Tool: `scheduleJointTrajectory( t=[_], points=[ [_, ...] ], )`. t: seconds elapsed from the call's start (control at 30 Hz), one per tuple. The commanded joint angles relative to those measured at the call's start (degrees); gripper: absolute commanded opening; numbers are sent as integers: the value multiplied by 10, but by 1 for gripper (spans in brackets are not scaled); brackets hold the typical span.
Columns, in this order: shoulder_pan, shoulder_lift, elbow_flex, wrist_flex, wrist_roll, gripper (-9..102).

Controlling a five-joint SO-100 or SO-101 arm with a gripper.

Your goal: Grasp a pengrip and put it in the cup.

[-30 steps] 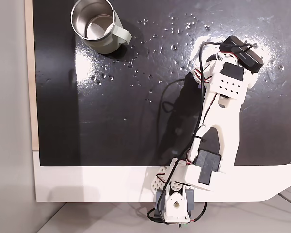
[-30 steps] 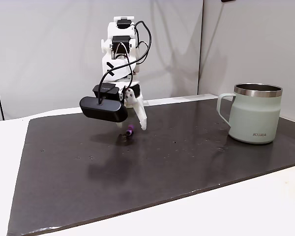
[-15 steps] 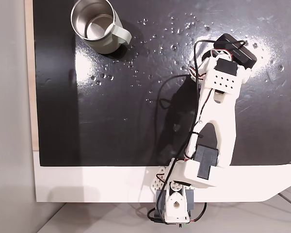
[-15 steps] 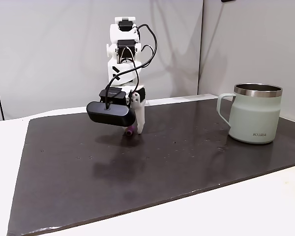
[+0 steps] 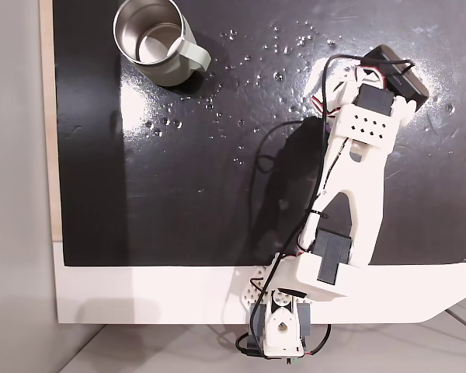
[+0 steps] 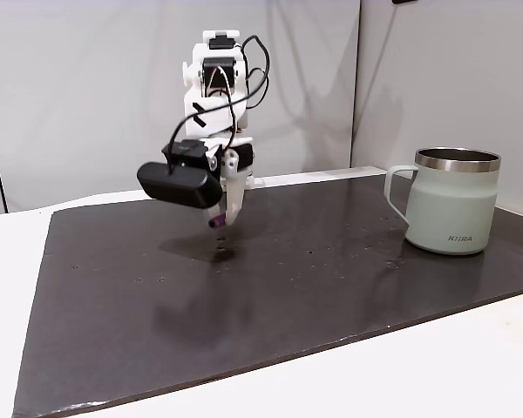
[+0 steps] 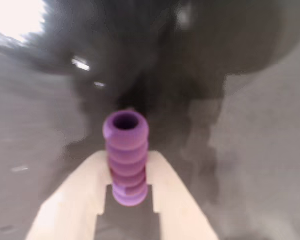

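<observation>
1. The counter [image 6: 436,366] is white, topped by a dark mat [image 6: 331,287] with a glossy, speckled surface.
2. The white plastic arm [image 5: 353,202], trailing black cables, reaches over the mat's right side in the top-down fixed view.
3. The cup [image 6: 451,200] is a round mug with a brushed steel rim and a pale grey-green body and looped handle; it stands upright near the mat's corner, well apart from the arm [image 5: 154,40].
4. The fingers [image 7: 127,197] are pale, flat and tapered (blurred in the wrist view), pinching the pengrip's lower end from both sides.
5. The pengrip [image 7: 126,156] is a short purple ribbed tube, its long axis running out past the fingertips and its open end facing toward the wrist camera; in the side fixed view it hangs above the mat [image 6: 218,223].
</observation>
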Motion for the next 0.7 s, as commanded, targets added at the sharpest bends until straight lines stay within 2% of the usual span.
scheduleJointTrajectory(
  t=[0.0,0.23,0.47,0.67],
  points=[
    [-32,-13,-183,95,46,0],
    [-113,-106,-487,268,144,0],
    [-213,-62,-500,268,287,0],
    [-286,-113,-630,268,418,0]
  ],
)
